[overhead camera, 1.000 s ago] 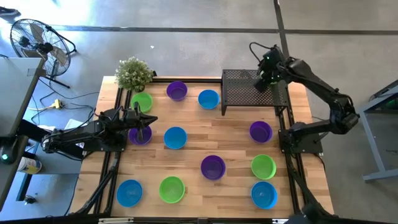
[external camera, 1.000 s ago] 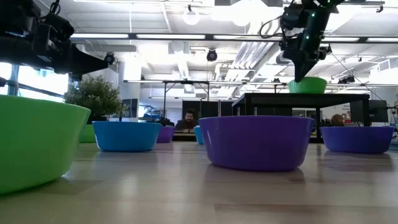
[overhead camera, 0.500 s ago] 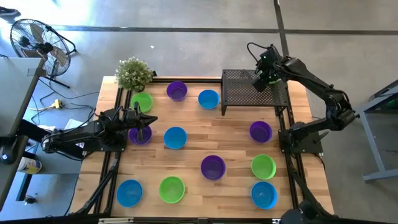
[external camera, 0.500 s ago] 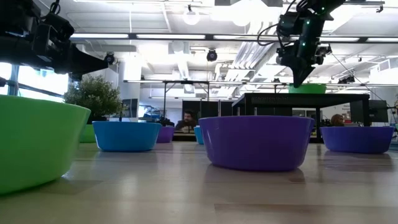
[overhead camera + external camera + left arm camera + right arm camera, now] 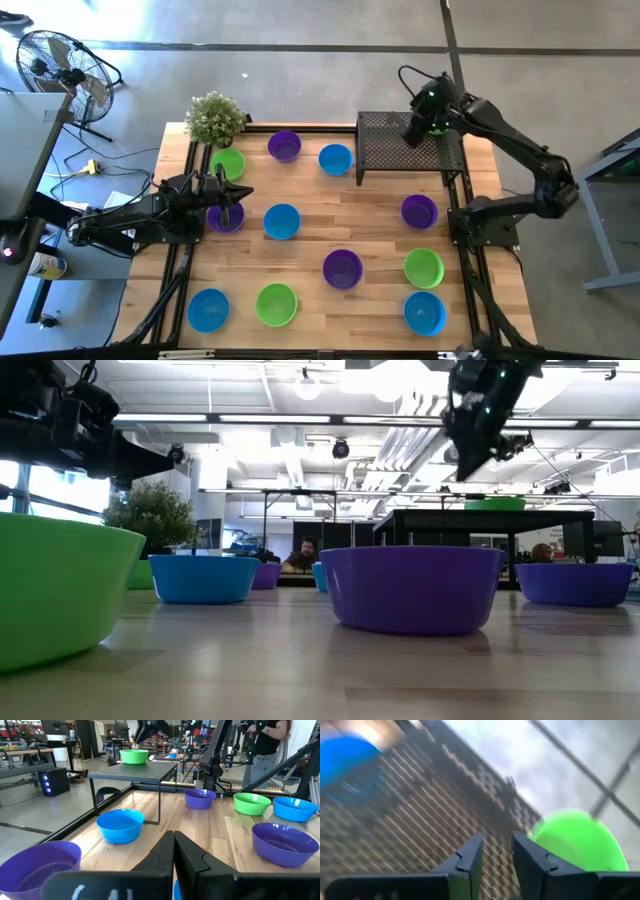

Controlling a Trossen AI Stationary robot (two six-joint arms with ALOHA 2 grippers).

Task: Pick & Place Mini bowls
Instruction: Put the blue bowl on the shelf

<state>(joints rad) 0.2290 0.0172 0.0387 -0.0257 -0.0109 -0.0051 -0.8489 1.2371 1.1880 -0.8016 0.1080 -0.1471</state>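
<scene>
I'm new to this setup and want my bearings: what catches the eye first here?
Bright blue, lime green and purple mini bowls dot the wooden table. One green bowl sits alone on the black mesh stand at the far right corner, with the right gripper above it, fingers apart. The left gripper waits shut at the left edge.

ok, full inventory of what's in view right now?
blue mini bowls: 4, bright blue, spread over the table
purple mini bowls: 4, purple, on the table, one under the left gripper
green mini bowls: 4, lime green, three on the table, one on the stand
stand: 1, black mesh, table's far right
plant: 1, green, table's far left corner
table: 1, light wood
fan: 1, black, on the floor
people: at least 2, in the room behind
left gripper: shut, over a purple bowl
right gripper: open, empty, above the stand beside the green bowl
</scene>
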